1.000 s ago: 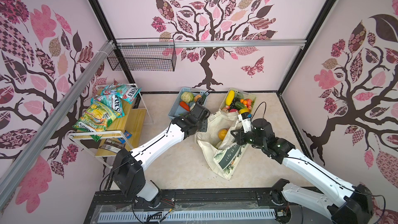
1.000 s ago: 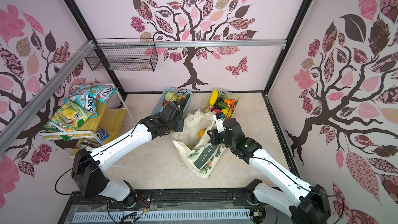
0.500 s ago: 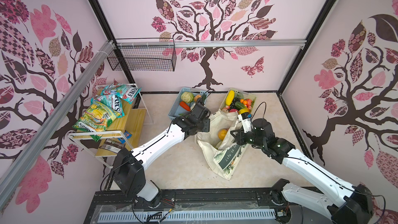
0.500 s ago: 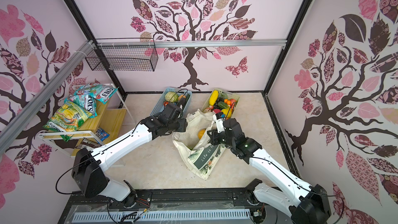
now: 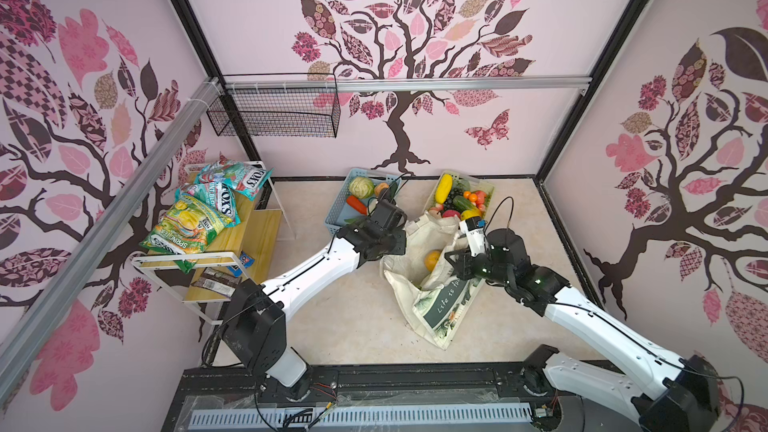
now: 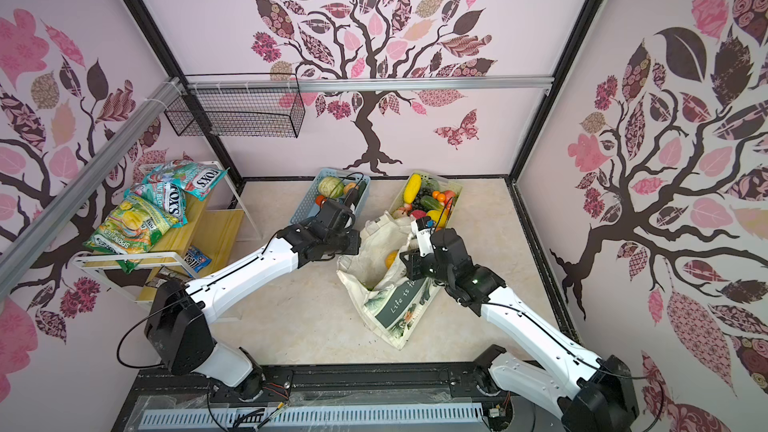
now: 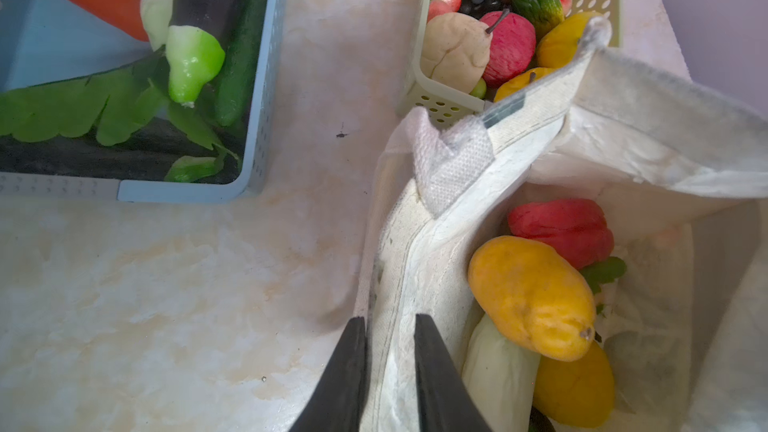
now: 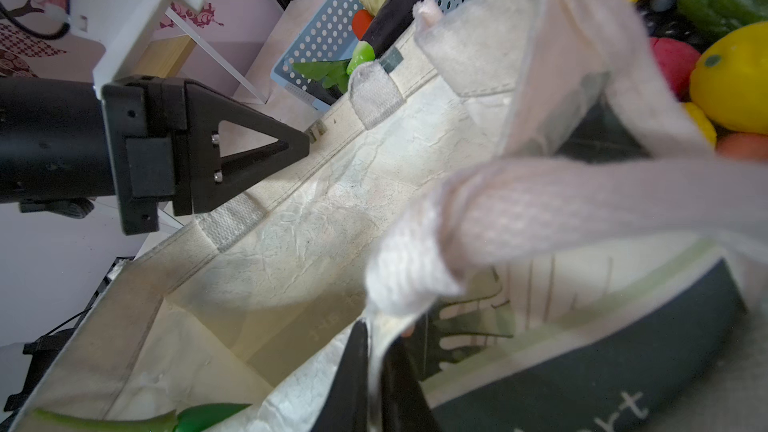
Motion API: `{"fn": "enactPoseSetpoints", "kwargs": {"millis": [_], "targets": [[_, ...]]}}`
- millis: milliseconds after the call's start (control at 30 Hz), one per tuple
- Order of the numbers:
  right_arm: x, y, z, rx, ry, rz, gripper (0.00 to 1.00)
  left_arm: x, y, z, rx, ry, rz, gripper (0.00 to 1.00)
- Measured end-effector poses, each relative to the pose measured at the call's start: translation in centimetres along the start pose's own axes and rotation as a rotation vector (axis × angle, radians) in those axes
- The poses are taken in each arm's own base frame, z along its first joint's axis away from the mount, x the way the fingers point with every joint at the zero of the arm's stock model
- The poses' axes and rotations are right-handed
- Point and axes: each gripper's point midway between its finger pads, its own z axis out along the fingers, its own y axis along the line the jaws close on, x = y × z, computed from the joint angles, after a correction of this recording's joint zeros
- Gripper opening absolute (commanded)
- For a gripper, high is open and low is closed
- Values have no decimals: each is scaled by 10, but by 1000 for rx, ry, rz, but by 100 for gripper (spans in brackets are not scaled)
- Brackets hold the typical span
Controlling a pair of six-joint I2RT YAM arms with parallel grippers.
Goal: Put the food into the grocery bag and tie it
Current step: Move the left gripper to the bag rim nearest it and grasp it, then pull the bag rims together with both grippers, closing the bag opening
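Grocery bag [image 5: 446, 309] lies open on the surface, just before the pale green basket [image 7: 449, 108] at the back edge. That and the blue basket [image 7: 257, 76] hold much food yet to pack. Inside are a mango [image 7: 532, 297] and a red pepper [image 7: 561, 230]. My left claw [image 7: 390, 320] and right claw [image 8: 376, 332] each pinch its rim, nearly closed. Tying is not begun.

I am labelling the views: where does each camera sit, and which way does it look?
Top views: high above the base, looking down; left arm, right arm and grocery bag show.
Left wrist: on the left arm, looks along the left gripper, clamped on the bag's rim.
Right wrist: looks across the bag's mouth; right gripper shut on its rim.
Both wrist views show the blue basket.
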Motion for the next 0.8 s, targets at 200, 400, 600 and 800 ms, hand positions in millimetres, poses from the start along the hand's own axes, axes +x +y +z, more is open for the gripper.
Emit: {"fn": "enactPoseSetpoints", "kwargs": {"millis": [200, 400, 600, 800], "targets": [[1, 0, 0, 0, 2, 3, 11, -4, -7, -12, 51, -16, -26, 5], [3, -2, 2, 1, 5, 5, 12, -12, -14, -35, 99, -56, -30, 0], [2, -1, 2, -2, -2, 8, 12, -21, -15, -55, 112, -107, -36, 0], [1, 1, 3, -13, -2, 20, 13, -24, -10, -72, 103, -142, -49, 0]]}}
